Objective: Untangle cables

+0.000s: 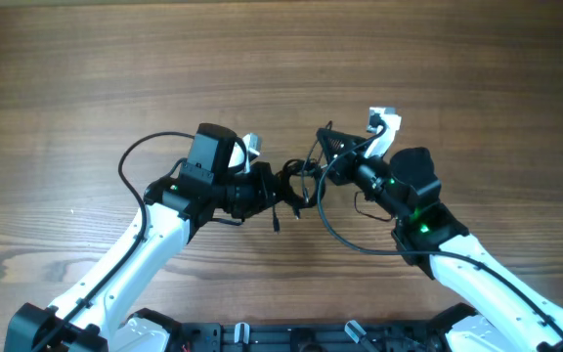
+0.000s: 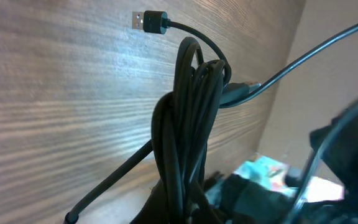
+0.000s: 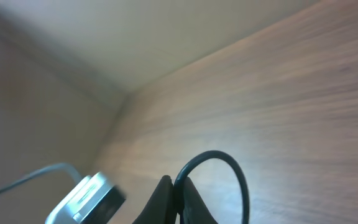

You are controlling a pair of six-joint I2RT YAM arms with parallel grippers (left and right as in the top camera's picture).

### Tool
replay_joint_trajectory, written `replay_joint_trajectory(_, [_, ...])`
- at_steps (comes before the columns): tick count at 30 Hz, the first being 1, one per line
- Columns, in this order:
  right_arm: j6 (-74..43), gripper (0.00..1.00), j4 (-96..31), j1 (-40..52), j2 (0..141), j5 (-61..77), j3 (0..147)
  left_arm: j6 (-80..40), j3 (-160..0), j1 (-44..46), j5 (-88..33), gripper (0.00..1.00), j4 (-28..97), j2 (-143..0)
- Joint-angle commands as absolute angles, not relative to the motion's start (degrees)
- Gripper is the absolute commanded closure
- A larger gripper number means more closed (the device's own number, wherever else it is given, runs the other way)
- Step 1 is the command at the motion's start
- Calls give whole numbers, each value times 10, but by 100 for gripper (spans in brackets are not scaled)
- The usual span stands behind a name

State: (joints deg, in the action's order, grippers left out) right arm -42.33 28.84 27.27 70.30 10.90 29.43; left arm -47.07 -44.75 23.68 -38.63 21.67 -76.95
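Note:
The cables [image 1: 306,181] are thin black cords bunched between my two grippers above the wooden table. My left gripper [image 1: 280,188] is shut on the coiled bundle [image 2: 188,124], which stands up out of the jaws. A silver-tipped USB plug [image 2: 148,21] sticks out at the bundle's top. My right gripper [image 1: 328,154] is shut on one black strand [image 3: 219,165], which loops up from between the fingertips [image 3: 178,198]. A loose strand [image 1: 345,235] hangs in a curve below the right gripper. Another plug end [image 1: 276,223] dangles under the left gripper.
The wooden table [image 1: 281,59] spreads all around. The left arm's thicker black wire [image 1: 135,161] loops at the left. A white block [image 3: 82,199] shows beside the right fingers. The right arm [image 2: 347,143] shows in the left wrist view.

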Motion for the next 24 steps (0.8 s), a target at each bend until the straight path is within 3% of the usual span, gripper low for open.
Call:
replay_joint_trajectory(1, [-374,95,309,271,708,33,297,-567,-452,239,-434,96,217,-769])
replay_joint_trajectory(9, [-267,95,268,272,709,35,297,-724,-452,239,-451,96,190,-769])
replay_joint_trajectory(19, [-209,95,269,273,709,26,297,-745,-452,239,-475,96,175,-769])
replay_joint_trajectory(24, [-149,95,263,332,716,26,297,-797,-452,239,-466,96,171,-769])
